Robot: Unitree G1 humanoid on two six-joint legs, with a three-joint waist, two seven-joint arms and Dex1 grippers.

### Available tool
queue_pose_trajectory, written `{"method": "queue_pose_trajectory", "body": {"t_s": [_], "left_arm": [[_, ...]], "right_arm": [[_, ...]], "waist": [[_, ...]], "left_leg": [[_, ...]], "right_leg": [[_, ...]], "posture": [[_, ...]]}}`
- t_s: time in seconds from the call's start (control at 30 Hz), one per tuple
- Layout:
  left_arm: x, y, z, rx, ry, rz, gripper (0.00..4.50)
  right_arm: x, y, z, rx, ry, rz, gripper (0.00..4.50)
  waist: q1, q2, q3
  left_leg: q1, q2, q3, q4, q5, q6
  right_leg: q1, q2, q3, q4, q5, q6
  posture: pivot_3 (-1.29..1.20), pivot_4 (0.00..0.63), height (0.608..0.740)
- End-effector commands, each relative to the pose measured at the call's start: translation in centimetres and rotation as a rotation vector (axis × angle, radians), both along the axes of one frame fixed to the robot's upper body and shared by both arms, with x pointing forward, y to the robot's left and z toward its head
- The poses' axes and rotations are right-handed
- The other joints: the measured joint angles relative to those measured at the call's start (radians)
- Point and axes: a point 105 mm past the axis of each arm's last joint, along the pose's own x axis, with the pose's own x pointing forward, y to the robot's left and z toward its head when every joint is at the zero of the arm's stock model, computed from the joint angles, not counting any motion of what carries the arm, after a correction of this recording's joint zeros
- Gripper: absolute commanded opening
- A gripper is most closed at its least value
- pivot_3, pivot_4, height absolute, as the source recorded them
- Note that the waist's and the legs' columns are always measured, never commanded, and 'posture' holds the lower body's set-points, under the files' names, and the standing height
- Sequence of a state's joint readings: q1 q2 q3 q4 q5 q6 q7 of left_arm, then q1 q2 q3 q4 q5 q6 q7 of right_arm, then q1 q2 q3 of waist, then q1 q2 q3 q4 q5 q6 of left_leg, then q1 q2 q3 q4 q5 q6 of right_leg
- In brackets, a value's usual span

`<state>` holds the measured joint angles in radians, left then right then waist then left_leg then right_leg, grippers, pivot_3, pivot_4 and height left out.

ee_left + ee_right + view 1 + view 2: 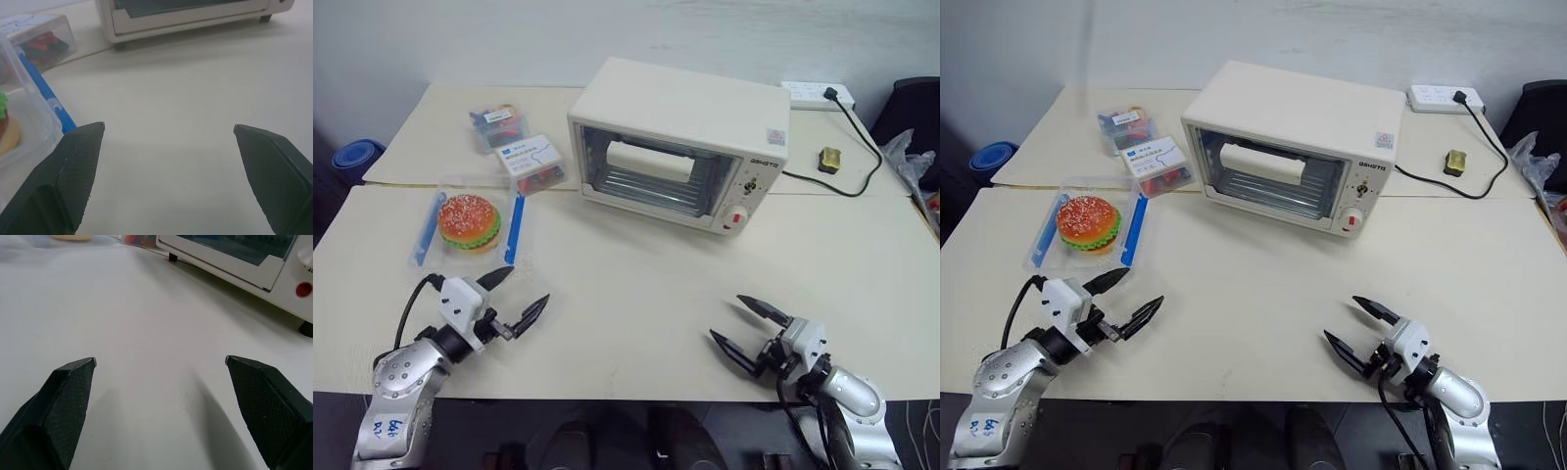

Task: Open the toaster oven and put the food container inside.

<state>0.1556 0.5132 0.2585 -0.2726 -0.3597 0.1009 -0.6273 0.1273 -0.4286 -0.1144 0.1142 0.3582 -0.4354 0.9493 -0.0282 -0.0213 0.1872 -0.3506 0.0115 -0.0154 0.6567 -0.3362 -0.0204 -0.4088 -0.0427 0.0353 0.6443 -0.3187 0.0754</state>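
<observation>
Opening comes first: toaster oven [680, 147] upper centre, door closed; food container [470, 225] at left, untouched. Left gripper [519, 296] and right gripper [742, 328] spread wide, empty. Hook white bar handle [648, 161] squarely, pull down gently.

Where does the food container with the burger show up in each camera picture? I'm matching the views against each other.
Left eye: food container, left of centre, beside the toaster oven.
Right eye: container, same spot, slightly further left.
Left wrist: its clear wall and blue clip at the left edge.
Right wrist: only its base, top left corner.
Shared landmark: the toaster oven, seen in all four.
</observation>
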Motion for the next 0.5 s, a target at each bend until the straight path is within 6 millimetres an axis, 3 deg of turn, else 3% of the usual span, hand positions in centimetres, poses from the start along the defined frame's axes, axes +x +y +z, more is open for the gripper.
{"method": "queue_pose_trajectory", "body": {"t_s": [0.03, 0.1, 0.23, 0.37, 0.5], "left_arm": [[-0.7, -0.9, 1.8, -0.017, -0.043, -0.062, 4.5], [-1.6, -1.1, 2.8, -0.095, 0.027, -0.147, 4.5], [-2.2, -0.2, 7.1, -0.172, -0.024, -0.251, 4.5], [-1.7, 0.4, 9.3, -0.158, -0.057, -0.277, 4.5], [-1.5, 0.1, 10.2, -0.164, -0.055, -0.309, 4.5]], "right_arm": [[0.2, 0.6, 1.0, 0.057, -0.003, 0.04, 4.43], [0.8, 1.3, 3.4, 0.114, -0.028, 0.081, 4.43], [2.4, 3.0, 7.5, 0.13, -0.028, 0.17, 4.43], [5.5, 4.7, 11.2, 0.159, -0.045, 0.123, 4.43], [7.3, 6.9, 13.6, 0.176, -0.057, 0.13, 4.43]], "waist": [[0.0, -0.001, 0.0], [-0.002, 0.0, 0.0], [-0.006, 0.002, 0.001], [0.0, 0.002, 0.001], [0.0, 0.002, 0.001]], "left_leg": [[0.0, 0.0, 0.0, 0.0, 0.0, 0.0], [0.0, 0.0, 0.0, 0.0, 0.0, 0.0], [-0.001, 0.001, -0.001, 0.0, 0.0, -0.001], [-0.001, 0.0, -0.002, 0.001, 0.001, -0.002], [-0.004, 0.0, -0.002, 0.0, 0.0, -0.002]], "right_leg": [[0.0, 0.0, 0.0, 0.0, 0.0, 0.0], [0.0, 0.0, 0.0, 0.0, 0.0, 0.0], [-0.002, 0.0, 0.0, 0.003, 0.0, -0.001], [-0.002, 0.0, -0.002, 0.002, -0.001, -0.002], [-0.004, 0.0, -0.002, 0.001, -0.001, -0.001]], "posture": [[0.0, 0.15, 0.74], [0.0, 0.15, 0.74], [0.0, 0.15, 0.74], [0.0, 0.15, 0.74], [0.0, 0.15, 0.74]]}}
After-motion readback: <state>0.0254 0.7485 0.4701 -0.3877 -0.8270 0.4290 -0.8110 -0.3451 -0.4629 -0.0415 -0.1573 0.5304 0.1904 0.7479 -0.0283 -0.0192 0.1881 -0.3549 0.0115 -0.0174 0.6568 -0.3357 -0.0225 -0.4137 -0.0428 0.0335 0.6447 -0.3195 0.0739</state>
